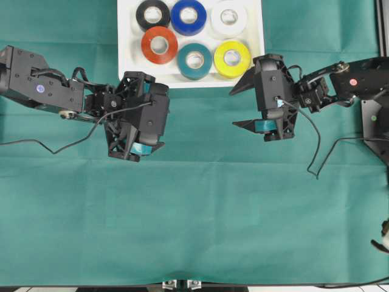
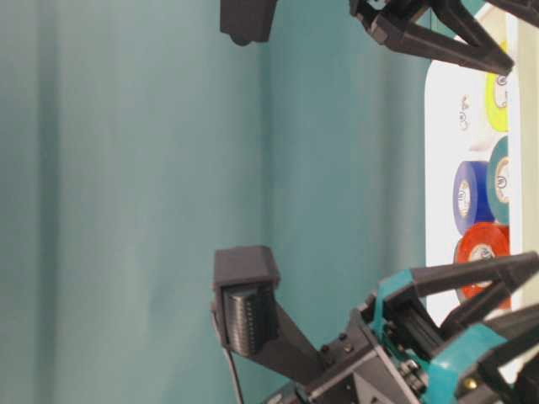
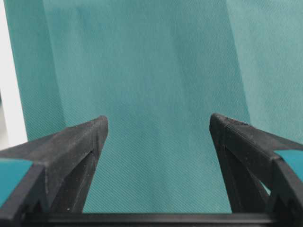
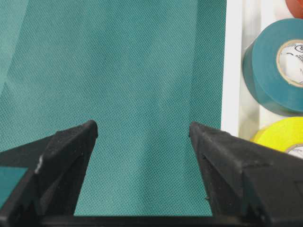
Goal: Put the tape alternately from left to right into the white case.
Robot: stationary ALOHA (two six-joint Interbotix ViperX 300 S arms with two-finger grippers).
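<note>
— What covers the bench (image 1: 200, 213)?
— A green cloth, creased, spread across all of it.
— And what lies directly on it?
— The white case (image 1: 126, 55) at the far edge, near the middle, plus a black cable (image 1: 319, 155) on the right.

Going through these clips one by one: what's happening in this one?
All six small glossy tape rolls already lie in the shallow white plastic case in two rows: black, blue, white, then orange-red, teal, yellow. Neither arm holds anything. The left gripper and right gripper hover over the green cloth beside the case, jaws open.
</note>
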